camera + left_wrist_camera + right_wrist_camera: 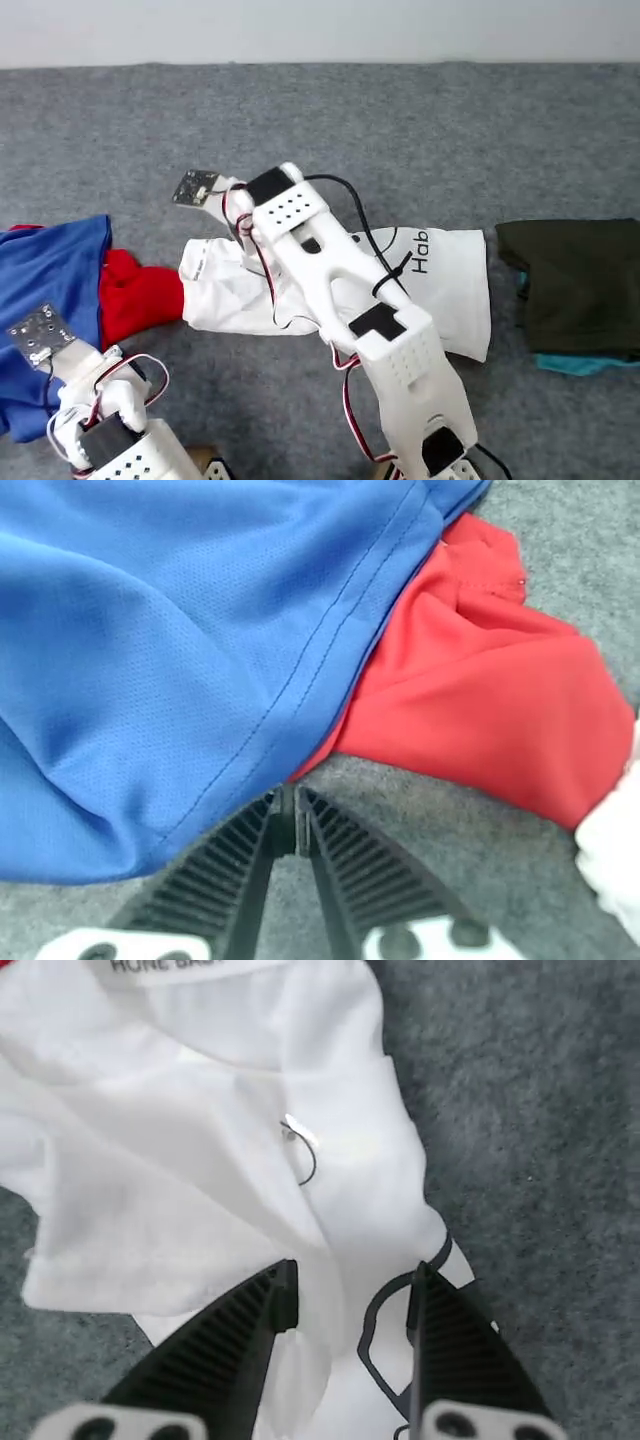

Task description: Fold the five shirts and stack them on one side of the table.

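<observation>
A white shirt (pixel 450 280) lies crumpled in the middle of the grey table. My right gripper (pixel 350 1285) hangs open just above its cloth (pixel 200 1160), near the black print, with nothing between the fingers. At the left edge a blue shirt (pixel 55 270) lies over a red shirt (pixel 140 295). My left gripper (pixel 297 815) is shut, its tips at the blue shirt's hem (pixel 150 630) where the red shirt (pixel 480 710) comes out. I cannot tell whether cloth is pinched in it.
At the right edge a folded dark shirt (pixel 580 280) rests on a folded teal one (pixel 580 364). The grey felt table top (pixel 400 130) runs bare along the far side. The right arm (pixel 400 350) crosses the white shirt from the near edge.
</observation>
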Motion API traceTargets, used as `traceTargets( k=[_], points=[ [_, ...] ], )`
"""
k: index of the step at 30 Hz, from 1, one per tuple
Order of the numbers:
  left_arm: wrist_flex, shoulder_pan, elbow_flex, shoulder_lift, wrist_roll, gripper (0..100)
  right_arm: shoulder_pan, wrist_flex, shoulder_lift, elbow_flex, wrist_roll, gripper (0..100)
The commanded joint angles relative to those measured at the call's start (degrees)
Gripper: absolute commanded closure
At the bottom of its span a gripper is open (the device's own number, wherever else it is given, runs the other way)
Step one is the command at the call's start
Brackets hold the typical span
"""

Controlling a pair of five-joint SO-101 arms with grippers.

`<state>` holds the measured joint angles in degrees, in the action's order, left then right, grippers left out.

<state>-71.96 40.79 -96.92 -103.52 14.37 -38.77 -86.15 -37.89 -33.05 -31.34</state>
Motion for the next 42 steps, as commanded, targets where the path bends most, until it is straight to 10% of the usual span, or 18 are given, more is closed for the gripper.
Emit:
traceTargets(
  k=[1, 7, 19, 34, 42],
  points=[
    [-0.2, 0.1, 0.5, -0.7, 0.4, 98, 1.1, -3.2, 1.8, -5.5, 1.8, 81.3],
    [-0.2, 0.1, 0.5, -0.7, 0.4, 98, -4.4, -15.4, 5.2, -12.4, 2.4, 98.5],
    [-0.2, 0.1, 0.5, -0.7, 0.4, 98, -16.1, -16.6, 12.3, -3.2, 4.2, 98.9],
    [-0.2, 0.1, 0.5, -0.7, 0.4, 98, -4.3, 6.0, -1.1, -2.5, -6.7, 98.3],
    [-0.2, 0.1, 0.5, -0.7, 0.4, 98, -6.5, -5.1, 0.5, -14.8, -6.4, 98.3]
  ],
)
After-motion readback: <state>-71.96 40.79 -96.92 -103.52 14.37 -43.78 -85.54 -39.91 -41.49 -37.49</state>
